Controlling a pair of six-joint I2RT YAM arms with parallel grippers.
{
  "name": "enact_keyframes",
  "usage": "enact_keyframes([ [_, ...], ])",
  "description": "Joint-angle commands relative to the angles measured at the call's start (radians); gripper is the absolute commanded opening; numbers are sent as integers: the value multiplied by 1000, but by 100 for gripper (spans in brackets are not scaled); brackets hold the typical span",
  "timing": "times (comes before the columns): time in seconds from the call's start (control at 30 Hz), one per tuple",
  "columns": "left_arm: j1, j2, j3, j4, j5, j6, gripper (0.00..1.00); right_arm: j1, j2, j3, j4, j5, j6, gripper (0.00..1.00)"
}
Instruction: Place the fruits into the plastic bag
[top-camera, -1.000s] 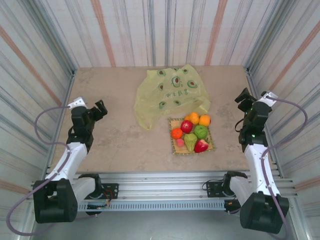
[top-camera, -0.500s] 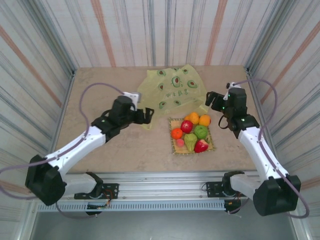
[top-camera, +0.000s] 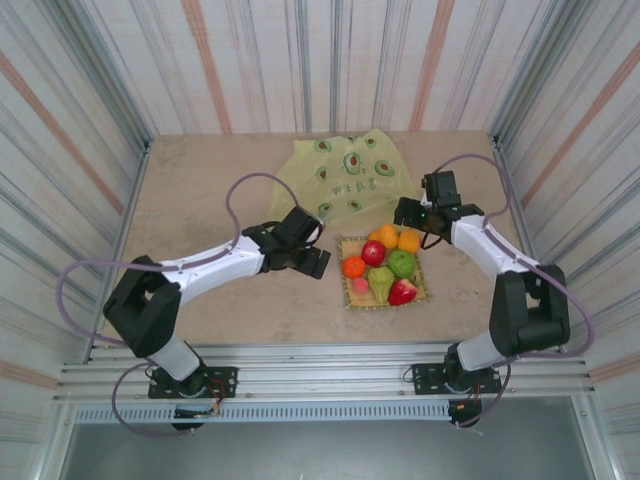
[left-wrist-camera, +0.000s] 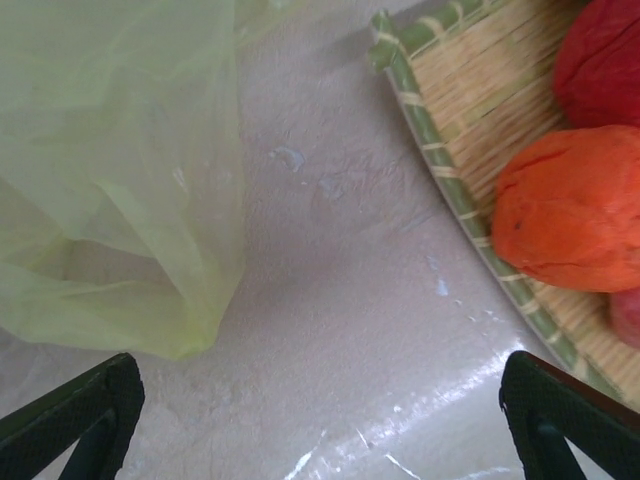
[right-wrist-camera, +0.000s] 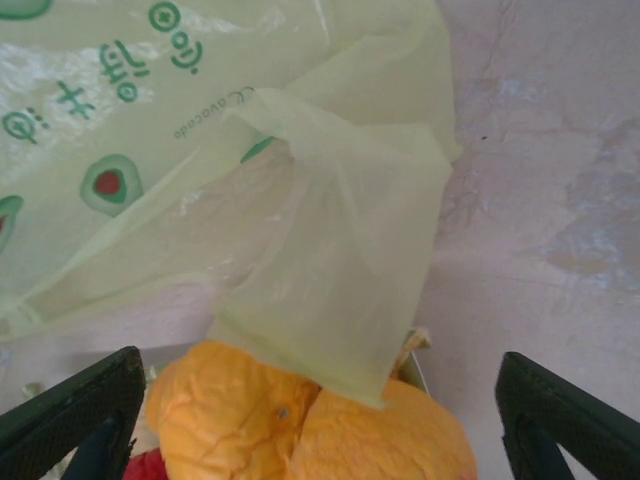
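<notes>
Now in from sides: L gripper (left-wrist-camera: 315, 372) beside far-left corner of mat (top-camera: 421, 293), R gripper (right-wrist-camera: 318, 362) at far edge; both wide apart, empty. Opening bag (top-camera: 345, 180) prob next; fruits (top-camera: 383, 262) untouched.

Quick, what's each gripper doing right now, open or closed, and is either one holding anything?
Left gripper: open, holding nothing.
Right gripper: open, holding nothing, close above the plastic bag.
</notes>
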Motion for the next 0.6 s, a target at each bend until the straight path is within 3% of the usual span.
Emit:
enact_keyframes([
  [0.0,4,66,52,3,-49,29,93,6,73,54,29,-14,-13,87],
  [0.17,12,163,95,36,-130,33,83,14,161,100,54,-2,-39,74],
  [0.57,66,247,89,187,-134,20,44,31,222,184,42,34,-121,39],
])
